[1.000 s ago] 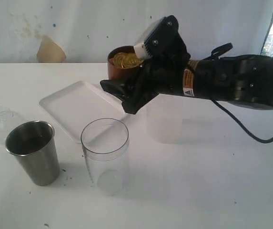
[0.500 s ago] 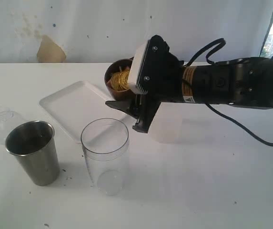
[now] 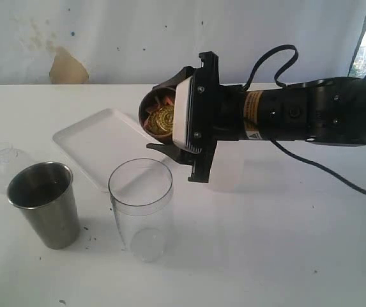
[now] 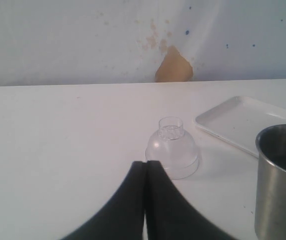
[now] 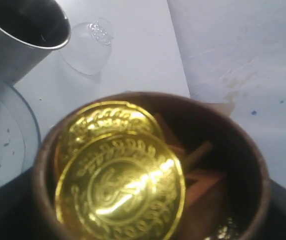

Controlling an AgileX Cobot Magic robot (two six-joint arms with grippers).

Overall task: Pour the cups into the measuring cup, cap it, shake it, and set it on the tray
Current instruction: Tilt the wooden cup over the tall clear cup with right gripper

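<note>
While the right hand [image 3: 173,137] is clamped on the wooden cup [image 3: 157,115], it holds that cup in the air, tipped onto its side, with the mouth turned toward the left of the exterior view. Gold coins [image 5: 120,185] and some reddish-brown pieces show inside the cup; the coins lie against its rim. The cup hangs above the near edge of the white tray [image 3: 99,144], higher than the measuring cup [image 3: 140,208] and apart from it. The measuring cup stands upright and uncapped on the counter [image 3: 285,243], just in front of the tray. The steel tumbler [image 3: 44,204] stands upright to its left, near it but not touching. The clear domed lid [image 3: 4,165] rests on the counter just behind the tumbler. A frosted cup [image 3: 224,169] stands behind the right hand, partly hidden by it. The left hand [image 4: 145,167] has its fingers pressed together on nothing, well above the counter, with the lid just beyond its tips.
</note>
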